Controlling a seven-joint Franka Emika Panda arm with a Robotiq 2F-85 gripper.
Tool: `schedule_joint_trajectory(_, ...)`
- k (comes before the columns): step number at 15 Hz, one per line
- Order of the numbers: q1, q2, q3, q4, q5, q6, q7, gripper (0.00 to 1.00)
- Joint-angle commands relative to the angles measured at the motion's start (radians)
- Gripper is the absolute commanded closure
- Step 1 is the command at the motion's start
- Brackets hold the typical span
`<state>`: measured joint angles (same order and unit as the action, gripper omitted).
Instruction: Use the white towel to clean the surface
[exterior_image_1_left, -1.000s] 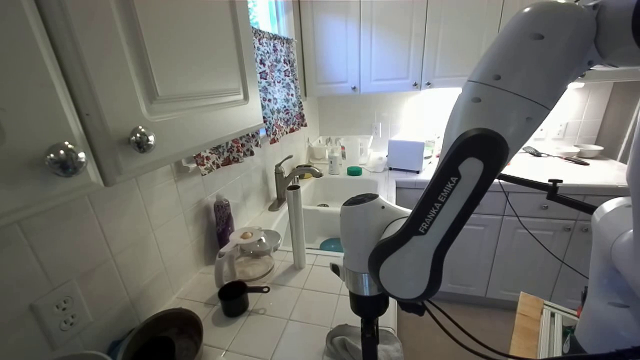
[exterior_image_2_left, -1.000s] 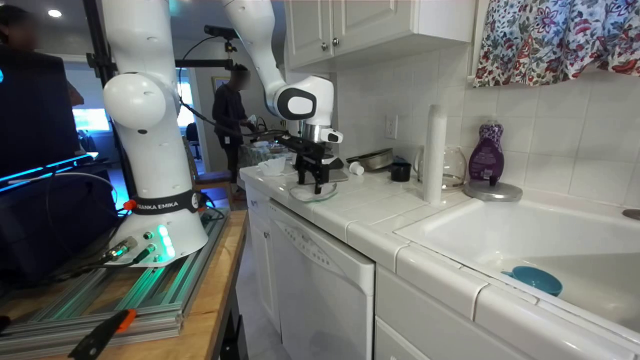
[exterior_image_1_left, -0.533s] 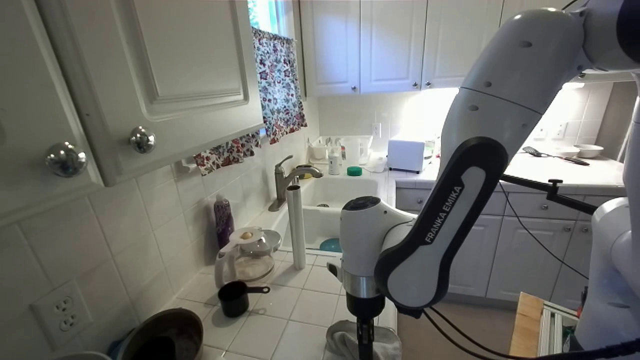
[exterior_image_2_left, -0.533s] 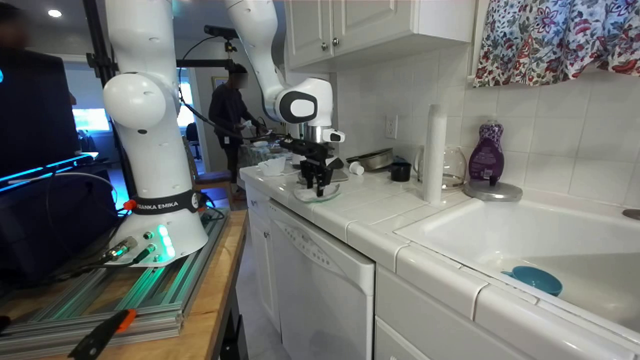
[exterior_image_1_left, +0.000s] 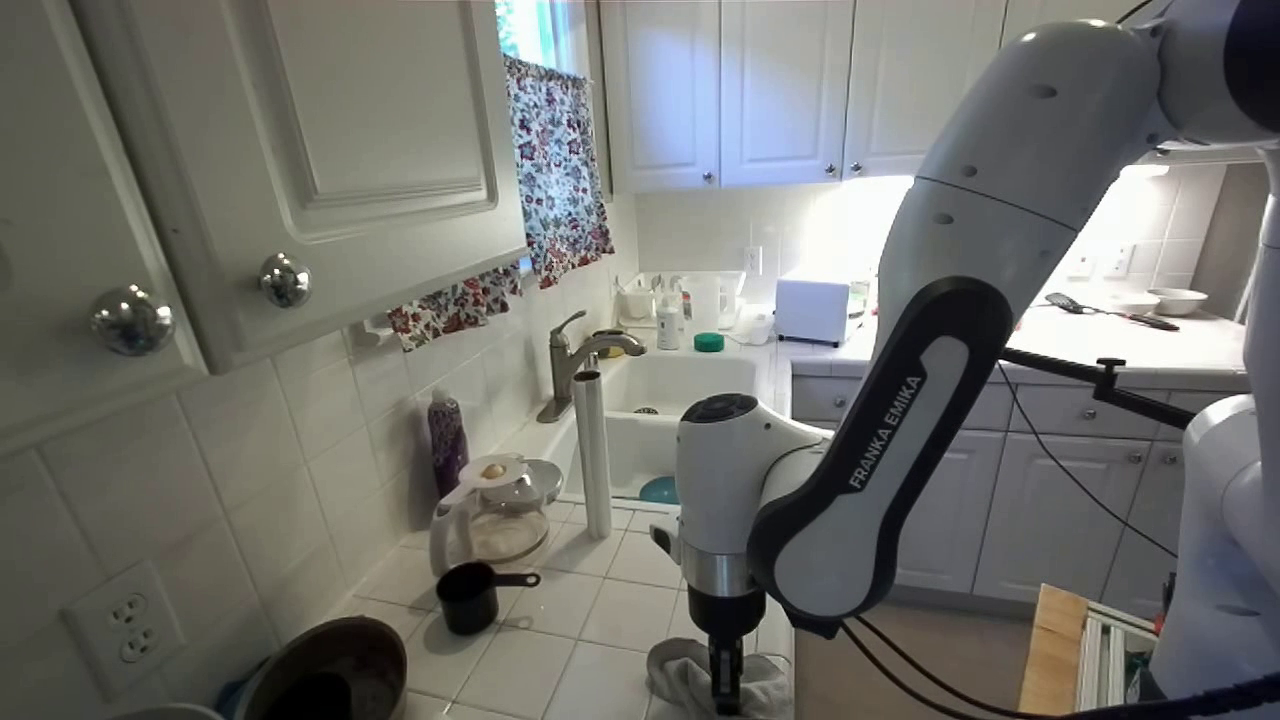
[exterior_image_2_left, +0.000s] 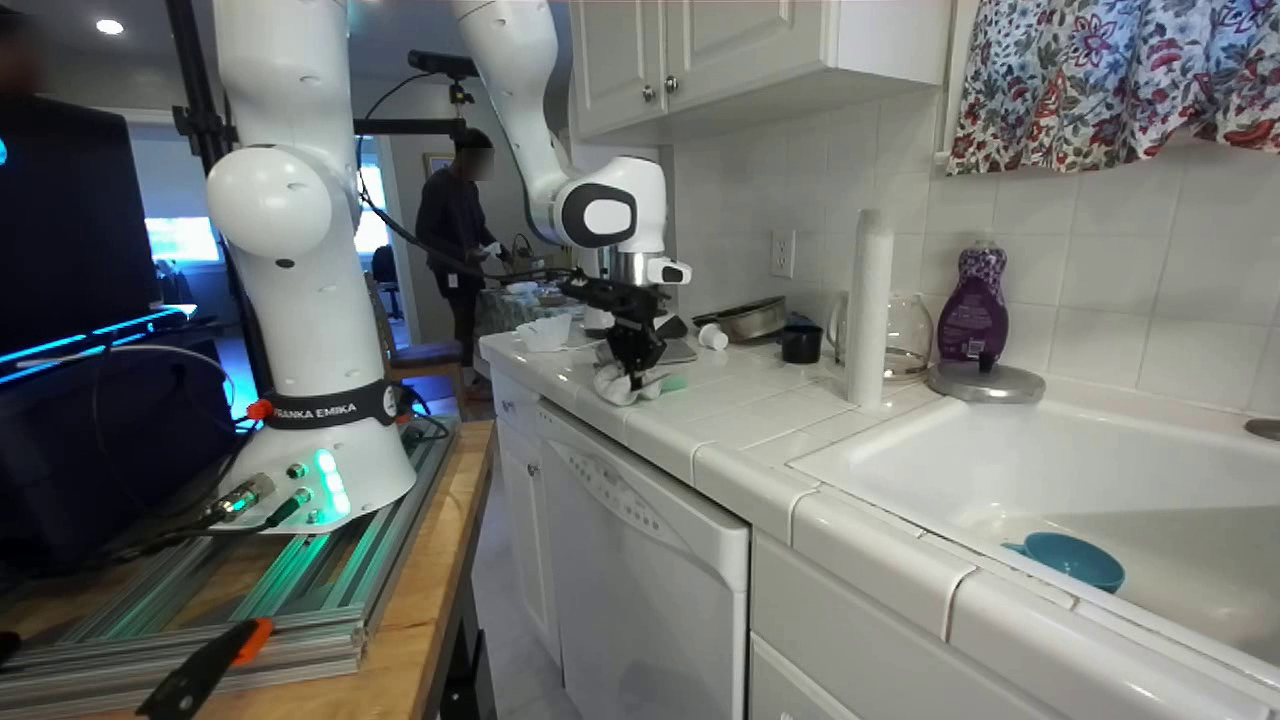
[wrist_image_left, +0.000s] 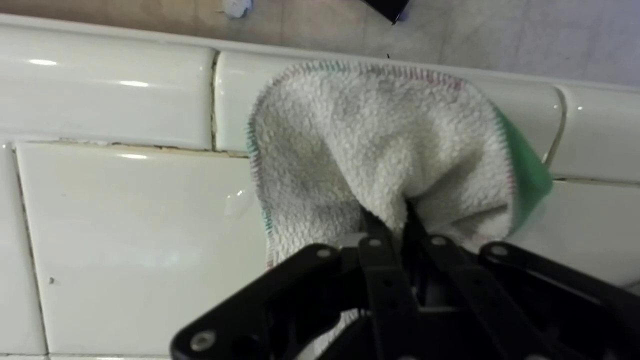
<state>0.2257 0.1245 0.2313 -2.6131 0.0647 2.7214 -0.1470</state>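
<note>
White-tiled countertop (exterior_image_1_left: 625, 612), before me. Robot arm (exterior_image_1_left: 940, 350), bent over it. White towel (wrist_image_left: 370, 125), rumpled across the edge tiles (wrist_image_left: 115, 90), mostly toward 12 o'clock in the wrist view. Gripper (wrist_image_left: 395, 220), clamped on a fold of the towel. Black handled cup (exterior_image_1_left: 468, 606), at the towel's 10 o'clock in an exterior view.

Gripper (exterior_image_1_left: 726, 700) points down at white towel (exterior_image_1_left: 680, 670) on tiled counter (exterior_image_1_left: 625, 610).
Black cup (exterior_image_1_left: 468, 600) near glass carafe (exterior_image_1_left: 500, 520); white tube (exterior_image_1_left: 593, 455) upright by sink (exterior_image_1_left: 700, 385).
</note>
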Motion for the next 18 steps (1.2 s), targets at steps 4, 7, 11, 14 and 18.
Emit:
schedule_joint_trajectory(4,-0.149,0.078,0.009,0.041,0.229,0.106,-0.222,0.97)
schedule_joint_trajectory(7,-0.211,0.131,0.009,0.124,0.29,0.09,-0.298,0.97)
schedule_joint_trajectory(11,-0.21,0.24,0.041,0.273,0.239,0.084,-0.275,0.97)
schedule_joint_trajectory(14,-0.16,0.31,0.056,0.361,0.15,0.062,-0.242,0.97)
schedule_joint_trajectory(18,-0.118,0.343,0.071,0.401,0.054,0.048,-0.243,0.97)
